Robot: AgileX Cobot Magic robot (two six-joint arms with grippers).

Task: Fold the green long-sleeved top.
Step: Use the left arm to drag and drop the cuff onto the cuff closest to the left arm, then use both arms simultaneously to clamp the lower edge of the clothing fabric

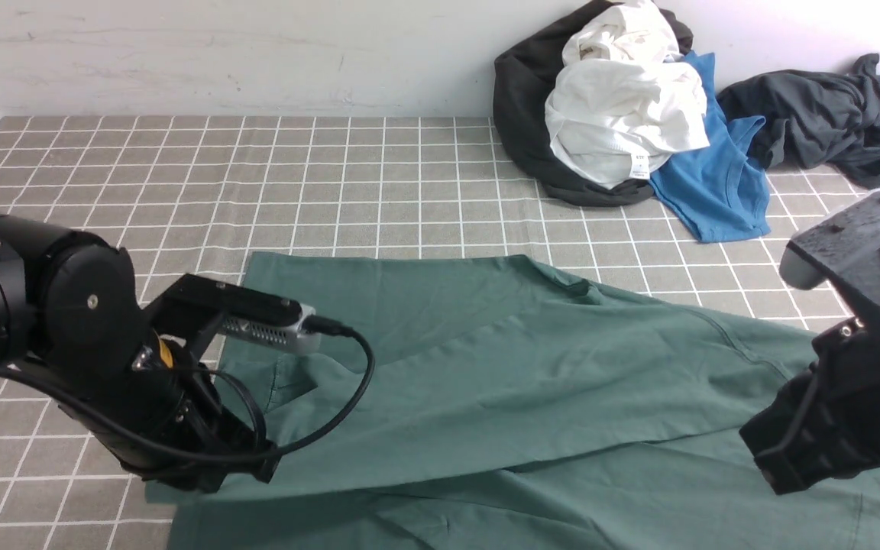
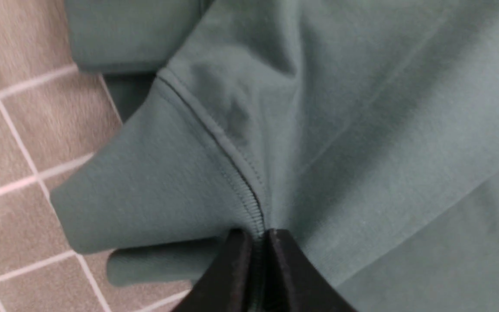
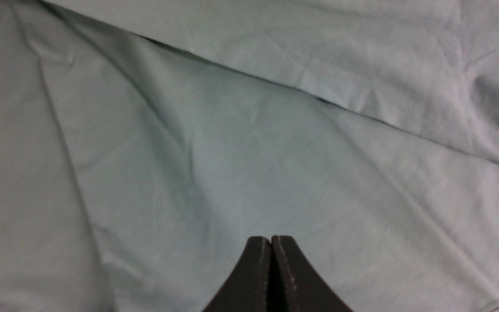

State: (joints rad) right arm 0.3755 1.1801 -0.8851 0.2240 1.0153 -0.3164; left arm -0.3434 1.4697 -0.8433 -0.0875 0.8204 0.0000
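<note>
The green long-sleeved top [image 1: 486, 367] lies spread over the near half of the checked table, with one layer folded diagonally over another. At its left edge my left gripper [image 1: 266, 467] is low on the cloth. In the left wrist view that gripper [image 2: 256, 234] is shut on a stitched seam [image 2: 232, 160] of the top [image 2: 362, 130], pulling the fabric into a peak. My right gripper [image 1: 772, 467] hovers over the top's right part. In the right wrist view it [image 3: 271, 238] is shut with nothing between its jaws, well above smooth green fabric [image 3: 232, 151].
A heap of clothes lies at the back right against the wall: a black garment [image 1: 520, 114], a white one [image 1: 623, 107], a bright blue shirt [image 1: 715, 179] and a dark grey garment [image 1: 822, 114]. The grey checked tablecloth [image 1: 180, 176] covers the table.
</note>
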